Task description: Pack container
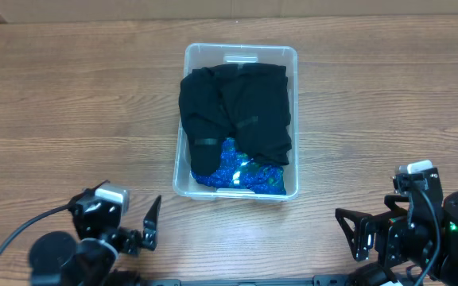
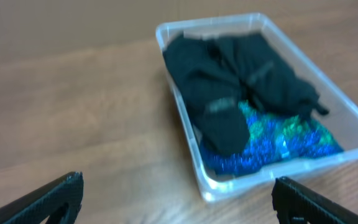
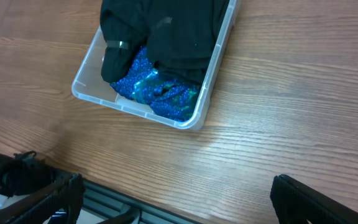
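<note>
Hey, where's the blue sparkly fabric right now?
In the overhead view, the blue fabric lies inside the container, at its lower end mid-table, partly tucked under the black garment.

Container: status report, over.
Left gripper open, empty. Right gripper open, empty. Container holds black garment over blue garment. No obstruction seen.

The container (image 1: 242, 49) was clear plastic, smooth and slightly glossy, and light caught along its rim and rounded corners. The black garment (image 1: 241, 107) inside was soft cloth, matt and creased. Beneath it, towards the lower end of the bin, a blue fabric (image 1: 229, 171) glittered, shiny and flecked with green. The desk (image 1: 70, 111) showed brown wood grain under a smooth, low-sheen finish. The fingers (image 2: 51, 198) in the lower corners of both wrist views looked black, matt and finely textured.
</note>
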Robot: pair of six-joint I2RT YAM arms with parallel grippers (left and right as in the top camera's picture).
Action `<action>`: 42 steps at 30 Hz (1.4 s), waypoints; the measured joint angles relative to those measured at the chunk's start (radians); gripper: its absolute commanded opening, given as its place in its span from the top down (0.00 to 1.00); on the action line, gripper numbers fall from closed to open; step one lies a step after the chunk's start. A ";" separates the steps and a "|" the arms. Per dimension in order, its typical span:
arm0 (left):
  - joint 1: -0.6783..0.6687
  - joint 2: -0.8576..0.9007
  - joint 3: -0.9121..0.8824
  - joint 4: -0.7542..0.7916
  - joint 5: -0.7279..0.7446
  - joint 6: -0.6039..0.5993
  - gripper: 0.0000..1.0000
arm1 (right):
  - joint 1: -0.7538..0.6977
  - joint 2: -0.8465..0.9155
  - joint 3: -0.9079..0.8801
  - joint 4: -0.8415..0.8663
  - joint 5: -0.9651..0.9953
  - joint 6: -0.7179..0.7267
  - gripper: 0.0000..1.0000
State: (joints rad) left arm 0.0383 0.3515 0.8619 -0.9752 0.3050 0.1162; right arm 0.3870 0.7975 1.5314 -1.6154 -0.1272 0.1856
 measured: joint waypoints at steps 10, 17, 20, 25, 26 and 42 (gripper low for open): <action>0.036 -0.320 -0.650 0.354 0.063 -0.134 0.00 | 0.000 0.001 0.000 0.000 0.001 0.000 0.00; 0.035 -0.332 -0.701 0.405 -0.034 -0.196 0.00 | 0.000 0.001 0.000 0.000 0.001 0.000 0.00; 0.035 -0.334 -0.701 0.406 -0.048 -0.196 0.00 | 0.000 0.001 0.000 0.000 0.000 0.000 0.00; 0.035 -0.334 -0.701 0.406 -0.049 -0.196 0.00 | 0.000 0.001 0.000 0.000 0.001 0.000 0.00; 0.035 -0.334 -0.701 0.407 -0.049 -0.196 0.00 | 0.000 0.001 0.000 0.000 0.000 0.000 0.00; 0.035 -0.336 -0.706 0.410 -0.056 -0.196 0.00 | -0.117 -0.534 -1.022 0.823 0.178 -0.095 0.00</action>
State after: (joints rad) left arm 0.0738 0.0151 0.1555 -0.5652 0.2493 -0.0799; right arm 0.2699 0.2638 0.5091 -0.7921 0.0509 0.0910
